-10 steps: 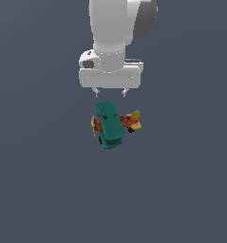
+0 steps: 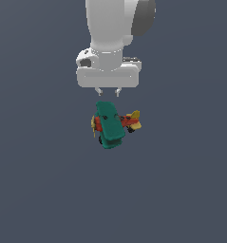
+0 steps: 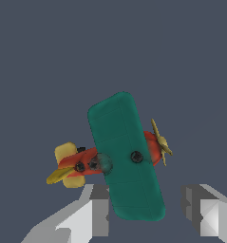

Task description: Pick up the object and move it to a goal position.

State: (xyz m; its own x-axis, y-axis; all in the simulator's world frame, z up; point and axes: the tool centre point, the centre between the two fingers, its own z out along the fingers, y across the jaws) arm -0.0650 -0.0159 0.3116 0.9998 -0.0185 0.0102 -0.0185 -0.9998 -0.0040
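Slate-grey counter [image 2: 39,190] spread bare around the toy biplane [image 2: 111,126], which sat upright with its teal wings uppermost. Directly above the biplane hung the hand [image 2: 108,91], fingers apart and holding nothing; in the wrist view one finger [image 3: 99,216] showed on each side of a wingtip. This looked like the approach step. Next, the hand would need to descend straight over the wing and close.

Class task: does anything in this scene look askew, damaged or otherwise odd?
Nothing stands out. The toy plane sits intact with wings, tail and propeller in place, below the open hand, which is not touching it.
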